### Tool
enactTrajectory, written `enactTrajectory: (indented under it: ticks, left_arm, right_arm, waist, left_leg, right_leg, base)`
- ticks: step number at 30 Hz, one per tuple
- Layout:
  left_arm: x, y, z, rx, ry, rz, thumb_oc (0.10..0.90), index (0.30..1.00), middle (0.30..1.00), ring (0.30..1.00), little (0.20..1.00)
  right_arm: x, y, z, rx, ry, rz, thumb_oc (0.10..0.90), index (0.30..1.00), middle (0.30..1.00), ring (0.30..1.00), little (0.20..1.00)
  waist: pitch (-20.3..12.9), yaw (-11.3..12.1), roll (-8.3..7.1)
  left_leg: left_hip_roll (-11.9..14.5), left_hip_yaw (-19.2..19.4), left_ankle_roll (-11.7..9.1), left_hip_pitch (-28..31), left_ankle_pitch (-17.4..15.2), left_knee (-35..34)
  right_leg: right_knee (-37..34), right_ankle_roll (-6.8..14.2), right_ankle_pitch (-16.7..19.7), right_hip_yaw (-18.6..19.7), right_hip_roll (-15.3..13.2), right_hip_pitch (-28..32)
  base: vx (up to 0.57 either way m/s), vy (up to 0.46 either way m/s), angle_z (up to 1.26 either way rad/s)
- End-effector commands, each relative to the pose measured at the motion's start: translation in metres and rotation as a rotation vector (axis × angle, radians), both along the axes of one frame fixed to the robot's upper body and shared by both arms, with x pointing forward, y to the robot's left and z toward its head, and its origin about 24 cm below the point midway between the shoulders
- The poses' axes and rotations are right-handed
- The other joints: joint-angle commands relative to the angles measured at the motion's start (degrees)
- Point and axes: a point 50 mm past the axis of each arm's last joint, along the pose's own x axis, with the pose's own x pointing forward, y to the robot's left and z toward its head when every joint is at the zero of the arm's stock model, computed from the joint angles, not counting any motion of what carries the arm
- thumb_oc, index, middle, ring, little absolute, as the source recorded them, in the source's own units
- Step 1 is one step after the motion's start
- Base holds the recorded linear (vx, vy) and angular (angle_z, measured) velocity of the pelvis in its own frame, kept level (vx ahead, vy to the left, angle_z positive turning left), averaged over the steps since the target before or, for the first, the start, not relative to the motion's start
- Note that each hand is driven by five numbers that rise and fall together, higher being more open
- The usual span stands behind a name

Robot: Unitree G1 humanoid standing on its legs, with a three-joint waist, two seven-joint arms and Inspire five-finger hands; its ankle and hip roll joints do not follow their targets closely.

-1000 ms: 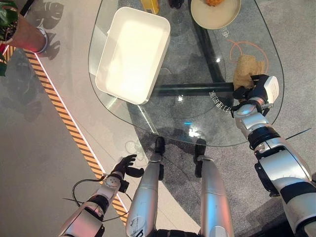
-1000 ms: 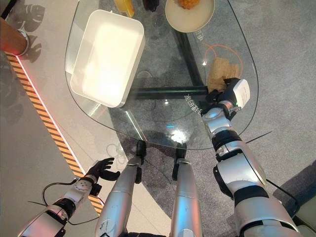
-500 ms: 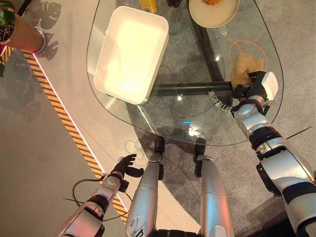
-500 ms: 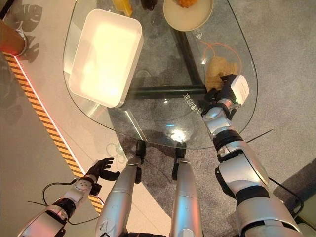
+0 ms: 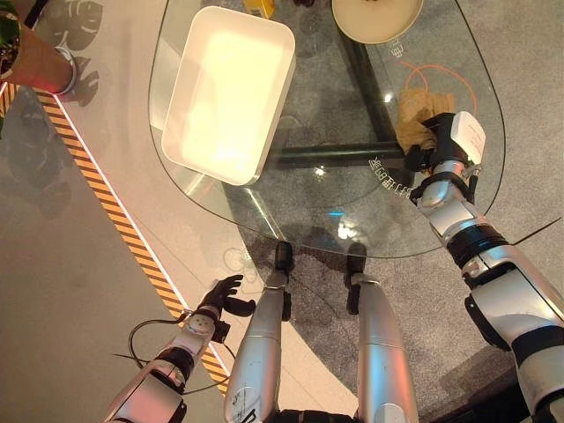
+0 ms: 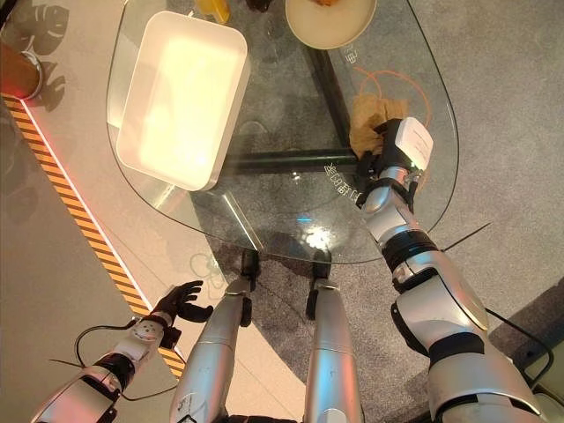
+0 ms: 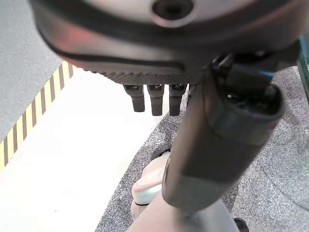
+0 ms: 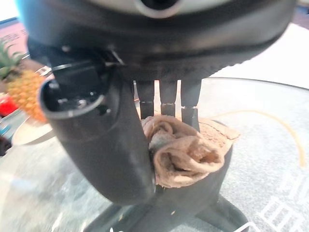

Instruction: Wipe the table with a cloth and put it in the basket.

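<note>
Tan cloth (image 8: 186, 152) bunched on the glass table (image 5: 308, 189) near its right edge, right hand (image 5: 432, 145) curled round it. Left hand (image 5: 220, 298) hangs low over the floor, fingers relaxed, holding nothing; white basket (image 5: 225, 92) well apart.

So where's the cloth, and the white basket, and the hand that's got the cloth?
cloth (image 6: 366, 117), right eye view, on the crumpled tan fabric beyond the fingers.
white basket (image 5: 185, 167), left eye view, on its near rim.
right hand (image 6: 385, 152), right eye view, on the white back of the hand.
</note>
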Motion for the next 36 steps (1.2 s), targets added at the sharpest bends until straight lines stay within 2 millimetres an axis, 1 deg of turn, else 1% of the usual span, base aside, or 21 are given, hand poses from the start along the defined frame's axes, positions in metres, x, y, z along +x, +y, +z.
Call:
enactTrajectory:
  ticks: [1,8,17,18,24,30,36]
  left_arm:
    - [-0.008,-0.011,-0.008,-0.012,0.024,-0.018,0.800,0.900,0.900,0.900,0.900]
    - [-0.006,-0.015,-0.007,-0.014,0.018,-0.023,0.800,0.900,0.900,0.900,0.900]
    - [-0.005,-0.016,-0.006,-0.017,0.015,-0.020,0.800,0.900,0.900,0.900,0.900]
    - [-0.005,-0.017,-0.006,-0.018,0.015,-0.022,0.800,0.900,0.900,0.900,0.900]
    - [-0.004,-0.017,-0.006,-0.017,0.013,-0.023,0.800,0.900,0.900,0.900,0.900]
    - [-0.004,-0.017,-0.005,-0.016,0.011,-0.022,0.800,0.900,0.900,0.900,0.900]
    - [-0.005,-0.017,-0.006,-0.015,0.014,-0.026,0.800,0.900,0.900,0.900,0.900]
  right_arm:
    - [-0.001,0.104,0.001,-0.065,0.024,0.459,0.100,0.300,0.300,0.300,0.200]
    - [-0.007,0.122,-0.014,-0.138,0.083,0.552,0.100,0.300,0.300,0.300,0.200]
    - [-0.015,0.137,-0.027,-0.158,0.123,0.637,0.100,0.300,0.300,0.300,0.200]
    - [-0.017,0.141,-0.029,-0.163,0.130,0.663,0.100,0.300,0.300,0.300,0.200]
    - [-0.025,0.158,-0.030,-0.177,0.143,0.755,0.100,0.300,0.300,0.300,0.200]
    - [-0.030,0.165,-0.033,-0.182,0.161,0.805,0.100,0.300,0.300,0.300,0.200]
    - [-0.038,0.177,-0.036,-0.203,0.186,0.894,0.100,0.300,0.300,0.300,0.200]
  waist:
    - [-1.09,1.25,1.08]
    - [-1.09,1.03,1.17]
    - [-1.09,0.78,1.20]
    - [-1.09,0.76,1.20]
    - [-1.09,0.64,1.13]
    - [-1.09,0.58,1.13]
    - [-1.09,0.53,1.12]
  left_leg:
    - [-5.20,4.07,4.45,-0.82,-1.44,2.35]
    - [-5.43,4.19,4.32,-0.95,-1.21,2.33]
    - [-5.40,4.44,4.27,-0.98,-0.97,2.10]
    - [-5.39,4.46,4.26,-1.03,-0.96,2.08]
    - [-5.46,4.44,4.20,-1.00,-0.70,1.83]
    - [-5.45,4.51,4.18,-0.91,-0.62,1.62]
    - [-5.48,4.50,4.14,-0.87,-0.57,1.59]
  right_leg:
    - [-4.44,-0.42,1.68,-4.47,1.25,2.87]
    - [-4.92,-0.36,1.96,-4.47,1.07,2.91]
    - [-5.08,-0.29,2.16,-4.42,0.96,2.70]
    - [-5.14,-0.26,2.21,-4.48,0.87,2.66]
    - [-5.31,-0.29,2.39,-4.43,0.83,2.55]
    - [-5.54,-0.28,2.41,-4.54,0.68,2.59]
    - [-5.57,-0.33,2.45,-4.55,0.62,2.53]
  base:
    - [0.00,0.000,0.00]
    - [0.00,0.001,0.03]
    - [0.00,0.004,0.02]
    - [0.00,0.000,0.00]
    - [0.00,0.000,0.00]
    - [0.00,0.000,0.00]
    - [0.00,0.000,0.00]
